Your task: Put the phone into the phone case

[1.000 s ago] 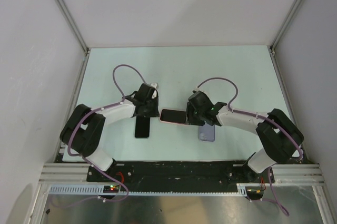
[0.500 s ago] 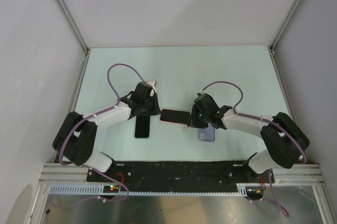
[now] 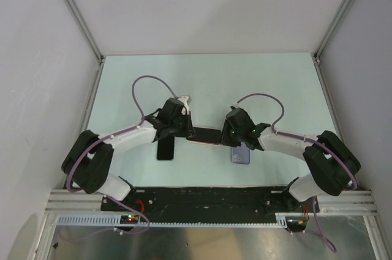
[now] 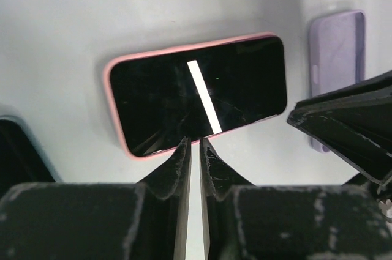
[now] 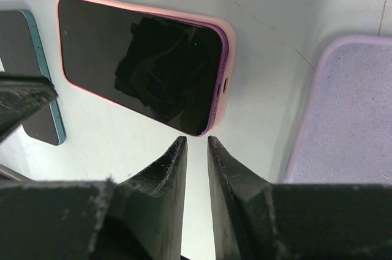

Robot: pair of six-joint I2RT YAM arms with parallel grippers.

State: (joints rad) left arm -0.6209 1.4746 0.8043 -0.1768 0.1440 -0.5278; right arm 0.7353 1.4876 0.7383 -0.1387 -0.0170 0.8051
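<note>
1. A phone in a pink case (image 3: pixel 207 136) is seen lying flat and screen up on the pale worktop (image 3: pixel 202 82), near the middle of the top view; its length runs from 9 to 3 o'clock.
2. In the left wrist view the phone's black glass (image 4: pixel 196 95) is ringed by the pink rim; a bright strip of light is reflected across it.
3. The left gripper (image 3: pixel 186 130) is placed at the 9 o'clock end of this phone; its fingers are drawn all but together, with only a thin slit left and nothing held; in its own view the gripper's tips (image 4: pixel 195 141) are seen against the phone's long edge, but whether it is touched cannot be told.
4. The right gripper (image 3: pixel 228 139) is placed at the 3 o'clock end; its fingers (image 5: pixel 177 150) are set a small gap apart, and nothing is held between them; the tips are seen just short of the phone's end with the port (image 5: pixel 141 64).
5. A second dark phone with a teal edge (image 3: pixel 165 148) is laid between 8 and 9 o'clock of the pink one, lengthwise from 12 to 6 o'clock, close beside it but apart.
6. A lilac case (image 3: pixel 241 156) is laid at 4 o'clock of the pink phone, partly hidden under the right arm in the top view; in the right wrist view its lilac surface (image 5: pixel 343 113) is seen close beside the pink phone, not touching it.
</note>
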